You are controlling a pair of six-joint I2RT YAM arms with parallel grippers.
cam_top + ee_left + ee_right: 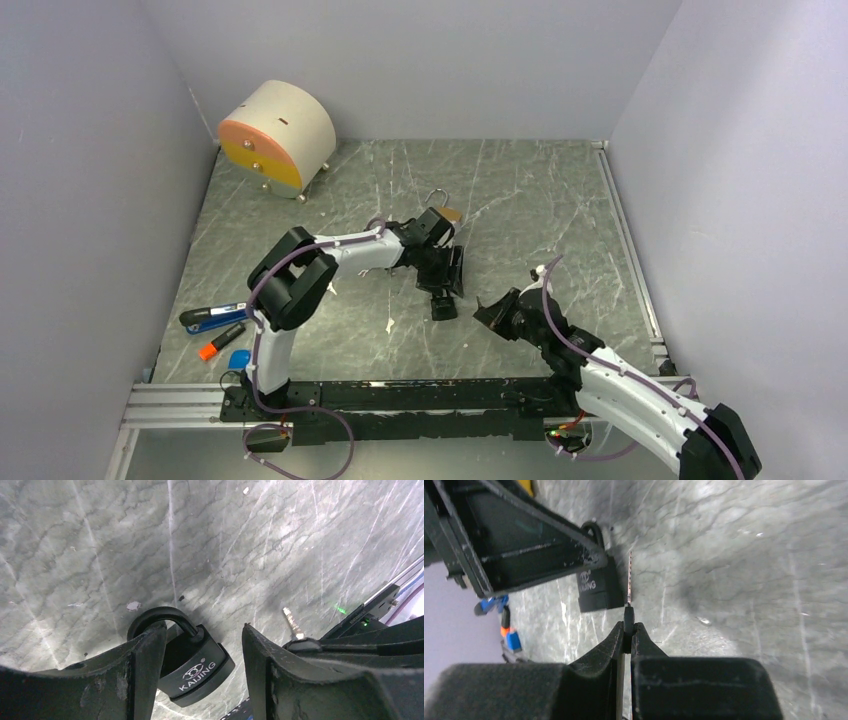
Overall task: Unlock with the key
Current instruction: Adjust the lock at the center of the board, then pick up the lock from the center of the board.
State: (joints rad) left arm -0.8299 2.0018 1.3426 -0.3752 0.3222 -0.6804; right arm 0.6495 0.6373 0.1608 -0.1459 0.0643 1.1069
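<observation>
- Left wrist cam: left gripper (204, 630) has its fingers apart, straddling the padlock (200, 672), not clamped on it.
- Padlock lies flat on the table (250, 540), logo face up, shackle pointing away from the cam.
- Right gripper (628, 624) is pinched tight on the key (630, 580), blade just beside the padlock's body.
- Handling, my guess: padlock is heavy, stiff, smooth metal (may skid w/ a push), so hold it by the body's flat sides. Key is thin & light, so grip its head.

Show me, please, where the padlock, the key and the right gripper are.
padlock (200, 672): left wrist view, on the black body by the lettering.
key (629, 580): right wrist view, on the middle of the thin blade.
right gripper (630, 626): right wrist view, between the fingertips pinching the key.
</observation>
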